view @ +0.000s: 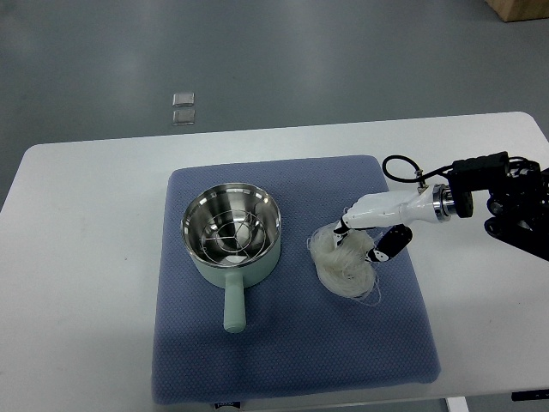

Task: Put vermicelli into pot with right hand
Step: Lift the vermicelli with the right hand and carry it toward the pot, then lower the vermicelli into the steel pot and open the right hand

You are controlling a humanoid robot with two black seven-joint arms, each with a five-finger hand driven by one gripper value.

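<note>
Vermicelli (345, 268) is pinched by right hand (367, 230) fingers (343, 228) on blue mat (292, 360), right of pot (232, 236).

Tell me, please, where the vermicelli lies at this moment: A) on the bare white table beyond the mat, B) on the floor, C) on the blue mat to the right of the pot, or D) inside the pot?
C: the vermicelli sits as a pale bundle on the blue mat, right of the pot, with the right hand reaching onto it.
</note>
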